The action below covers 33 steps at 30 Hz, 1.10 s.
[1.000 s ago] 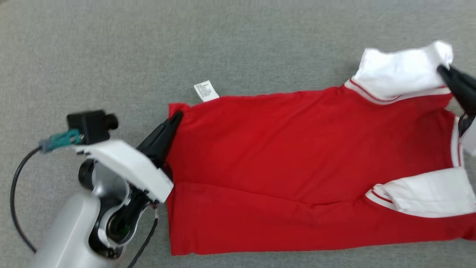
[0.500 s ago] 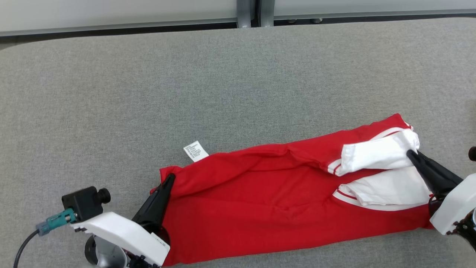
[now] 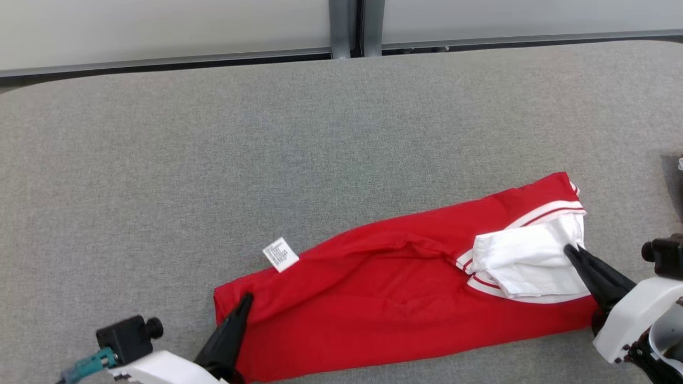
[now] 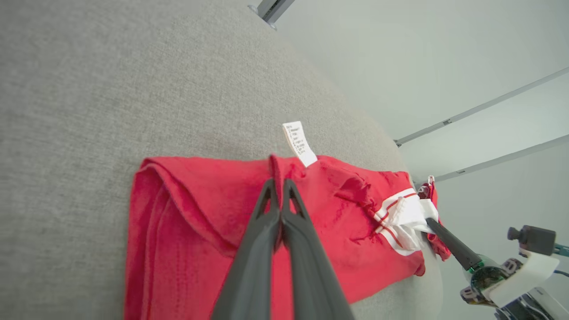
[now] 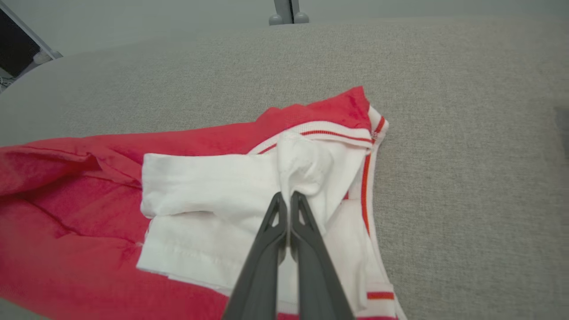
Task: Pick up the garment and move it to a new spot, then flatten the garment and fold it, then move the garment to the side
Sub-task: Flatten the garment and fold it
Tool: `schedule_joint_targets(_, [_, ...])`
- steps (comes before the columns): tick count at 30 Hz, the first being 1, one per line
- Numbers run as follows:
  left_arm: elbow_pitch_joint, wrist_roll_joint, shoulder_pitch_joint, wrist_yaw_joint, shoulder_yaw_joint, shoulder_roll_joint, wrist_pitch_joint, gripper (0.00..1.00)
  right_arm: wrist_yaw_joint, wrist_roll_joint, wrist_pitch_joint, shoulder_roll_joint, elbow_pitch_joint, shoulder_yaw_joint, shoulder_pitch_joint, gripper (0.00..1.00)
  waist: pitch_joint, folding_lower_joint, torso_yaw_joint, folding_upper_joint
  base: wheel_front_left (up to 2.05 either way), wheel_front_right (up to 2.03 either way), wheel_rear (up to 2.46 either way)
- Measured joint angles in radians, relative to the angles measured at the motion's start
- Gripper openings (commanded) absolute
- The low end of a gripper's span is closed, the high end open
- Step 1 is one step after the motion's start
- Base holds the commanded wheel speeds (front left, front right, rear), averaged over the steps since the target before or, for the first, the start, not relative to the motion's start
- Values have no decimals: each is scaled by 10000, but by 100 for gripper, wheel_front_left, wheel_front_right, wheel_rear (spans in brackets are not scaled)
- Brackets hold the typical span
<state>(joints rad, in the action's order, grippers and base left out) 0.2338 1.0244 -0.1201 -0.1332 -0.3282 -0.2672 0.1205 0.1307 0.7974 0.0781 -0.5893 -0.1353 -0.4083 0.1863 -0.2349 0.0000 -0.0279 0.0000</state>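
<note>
Your head camera looks steeply down on the worktop (image 3: 160, 160); both wrist cameras sit low and close, facing inward, sharing the garment (image 3: 400, 298).

Grey fabric table (image 3: 213, 133), pale panels (image 3: 160, 26) beyond

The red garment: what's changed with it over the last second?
The left gripper and right gripper drew the far edge of the garment toward the robot, folding it into a narrower band; the upper white sleeve now lies over the lower one. Both stay shut on the cloth; the label still sticks out. The head camera shifted too.
</note>
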Motion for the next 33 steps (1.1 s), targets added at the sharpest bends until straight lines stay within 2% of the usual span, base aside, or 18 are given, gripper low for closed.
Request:
schedule_joint_targets(1, [-104,-12,-89,4,-61,-10,-25,4,0,-98,-15,-10,-119,-19,-31,16,39,0,1,0,0,0,0])
schedule_joint_targets(2, [-244,-44,-173,40,-117,-17,-56,24,0,-196,-42,-17,-226,-65,-67,37,82,0,7,0,0,0,0])
schedule_joint_targets(3, [-384,-113,-221,88,-153,-10,-119,47,0,-293,-40,-29,-330,-119,-88,51,125,0,18,0,0,0,0])
schedule_joint_targets(4, [-384,-113,-221,88,-153,-10,-119,47,0,-293,-40,-29,-330,-119,-88,51,125,0,18,0,0,0,0])
schedule_joint_targets(5, [-545,-163,-249,96,-184,6,-201,80,0,-370,-42,-35,-424,-157,-130,100,176,0,32,0,0,0,0])
schedule_joint_targets(6, [-719,-217,-299,113,-224,15,-284,100,0,-405,-42,-25,-491,-192,-187,100,234,0,46,0,0,0,0])
schedule_joint_targets(12, [-2403,-1432,-604,36,-163,-125,-1755,100,0,-533,-2,-54,-886,174,-574,100,757,0,92,0,0,0,0])
schedule_joint_targets(15, [-2809,-1910,-603,-92,188,82,-3120,100,0,-545,127,77,-951,947,-535,100,813,0,87,0,0,0,0])
schedule_joint_targets(17, [-2932,-2280,-582,-90,309,326,-3555,100,0,-700,443,236,-1018,1289,-435,100,736,0,106,0,0,0,0])
schedule_joint_targets(21, [-3010,-3003,-327,-17,600,871,-3797,100,0,-1310,1227,639,-1373,1733,83,100,511,0,255,0,0,0,0])
schedule_joint_targets(27, [-3078,-4071,-196,541,1106,1710,-3820,100,0,-1946,2046,1344,-2266,1885,500,100,290,0,613,0,0,0,0])
schedule_joint_targets(33, [-3175,-4500,-393,907,1607,2069,-3820,100,2,-2681,2447,1197,-2694,1845,377,100,279,0,714,0,0,0,0])
